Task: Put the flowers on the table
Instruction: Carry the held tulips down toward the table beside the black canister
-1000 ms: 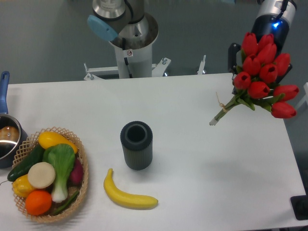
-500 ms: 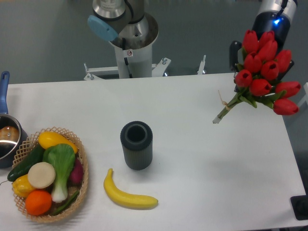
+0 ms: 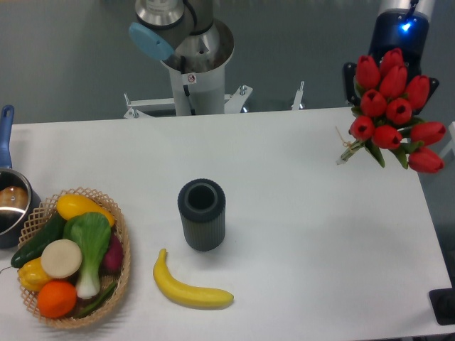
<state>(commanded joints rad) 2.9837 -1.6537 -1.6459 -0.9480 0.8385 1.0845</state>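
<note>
The flowers (image 3: 394,112), a bunch of red tulips with green stems tied with string, hang in the air above the far right edge of the white table (image 3: 306,234). The blooms face the camera and the short stem end (image 3: 346,156) points down-left. My gripper (image 3: 377,78) sits behind the blooms under the blue-lit wrist and is shut on the flowers. Its fingers are mostly hidden by the tulips; only black parts show at the left and right.
A dark ribbed cylindrical vase (image 3: 202,214) stands mid-table, with a banana (image 3: 190,289) in front of it. A wicker basket (image 3: 122,234) of vegetables and a pot (image 3: 10,206) are at the left. The robot base (image 3: 190,64) is behind the table.
The bunch has swung more upright: the stem end has moved right and up, and the blooms have shifted slightly right with the gripper.
</note>
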